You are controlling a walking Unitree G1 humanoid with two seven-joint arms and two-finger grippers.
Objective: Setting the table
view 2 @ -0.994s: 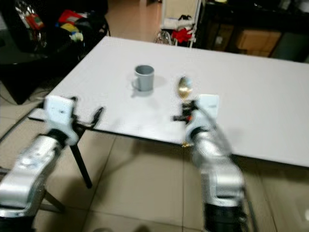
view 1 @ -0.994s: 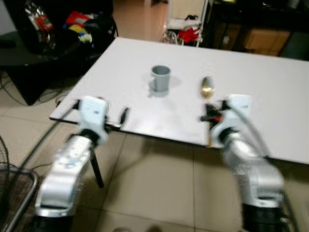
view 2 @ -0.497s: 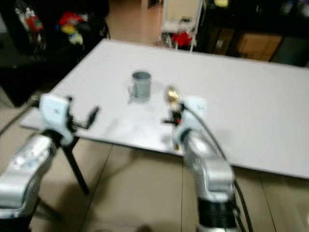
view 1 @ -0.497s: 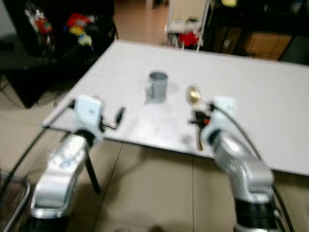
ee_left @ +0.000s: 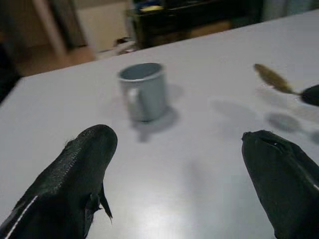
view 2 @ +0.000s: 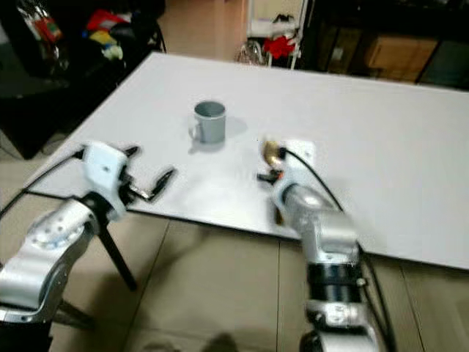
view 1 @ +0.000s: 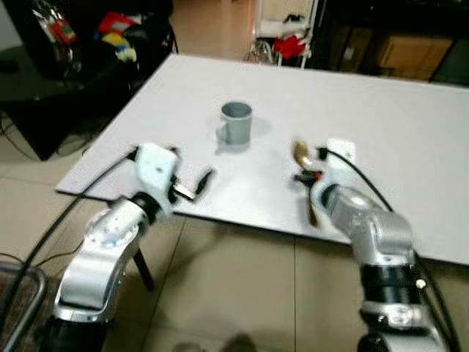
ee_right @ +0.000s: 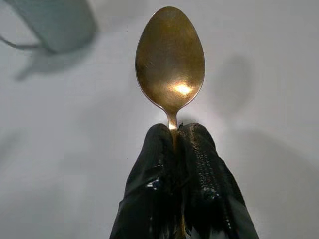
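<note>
Both eye views look forward and down from the head onto the counter (view 1: 381,110), sharing the mug (view 1: 237,122). The left wrist view faces that mug (ee_left: 143,91) low and close; the right wrist view sits nearest the spoon (ee_right: 170,59).

Left gripper (ee_left: 179,174) jaws spread wide, right gripper (ee_right: 175,144) jaws clamped.
</note>
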